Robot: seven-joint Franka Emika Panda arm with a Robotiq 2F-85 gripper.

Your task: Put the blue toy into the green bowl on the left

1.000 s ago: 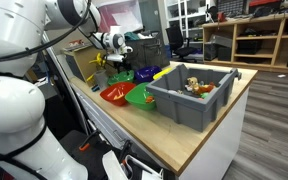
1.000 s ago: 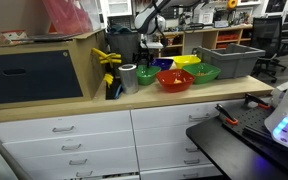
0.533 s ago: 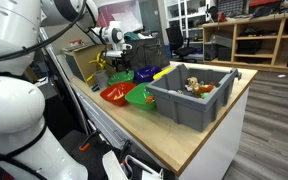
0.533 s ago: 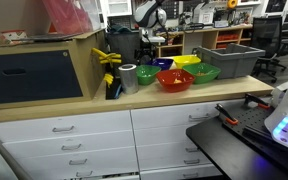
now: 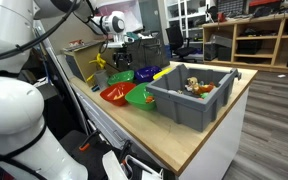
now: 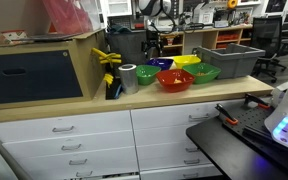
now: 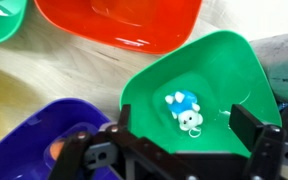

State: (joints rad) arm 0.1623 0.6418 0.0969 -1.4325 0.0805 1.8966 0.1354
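— Blue toy point(image 7: 184, 110) is lying inside the green bowl point(image 7: 219, 62), low on its sloping floor, where the walls would be settling it.
— And the gripper point(image 7: 182, 132)?
— Hanging straight above the toy in the wrist view, jaws standing wide, one on either side, gripping nothing. In both exterior views it is hovering well above the row.
— Right bowl?
— Judging so: it is sitting at the row's end beside the grey can point(image 7: 287, 60), with the red bowl point(image 7: 114, 25) and purple bowl point(image 7: 34, 140) neighbouring it on the surface point(image 7: 64, 80). Placement is looking done; only a clear lift is remaining.
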